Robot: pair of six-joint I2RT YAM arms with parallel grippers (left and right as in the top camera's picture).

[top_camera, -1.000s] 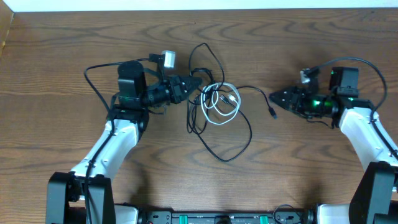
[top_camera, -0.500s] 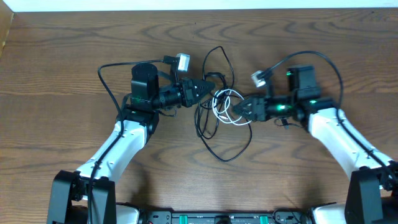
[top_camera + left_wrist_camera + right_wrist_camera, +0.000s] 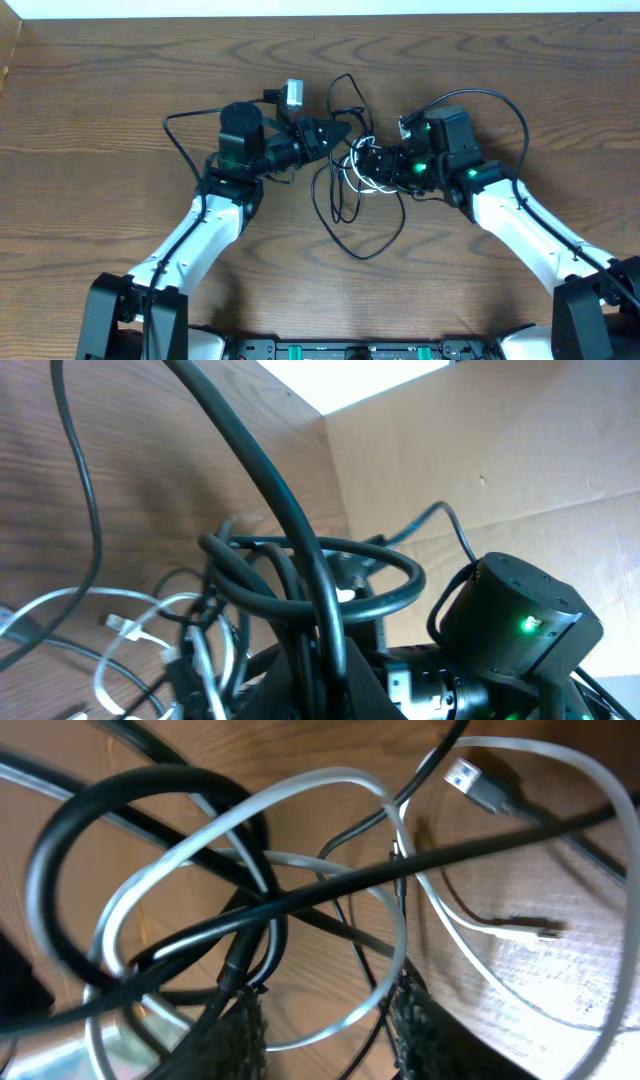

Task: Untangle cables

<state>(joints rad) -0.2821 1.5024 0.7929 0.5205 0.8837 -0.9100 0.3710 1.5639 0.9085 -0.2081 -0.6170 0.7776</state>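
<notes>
The cables lie tangled mid-table: a white cable (image 3: 368, 186) coiled in small loops and black cables (image 3: 366, 250) looping round it. My left gripper (image 3: 340, 133) is at the tangle's upper left, shut on a black cable (image 3: 300, 550) that runs up between its jaws (image 3: 315, 670). Beside that cable hang loops of the white cable (image 3: 120, 650). My right gripper (image 3: 362, 160) has its tips in the tangle from the right. In the right wrist view its fingers (image 3: 245, 1040) stand apart around the white cable (image 3: 300, 790) and a thin black cable (image 3: 360, 880), with wood showing between them (image 3: 330, 1030).
A USB plug (image 3: 478, 782) lies on the wood just past the white loops. Each arm's own thick black wire arcs above it, such as the right arm's wire (image 3: 500, 100). The table's far edge (image 3: 300, 10) runs along the top, with a white strip (image 3: 520, 450) behind.
My right arm has swung left from the table's right side into the tangle, its jaws narrowing on the way. My left gripper has moved slightly right with the black cable, shifting the tangle.
</notes>
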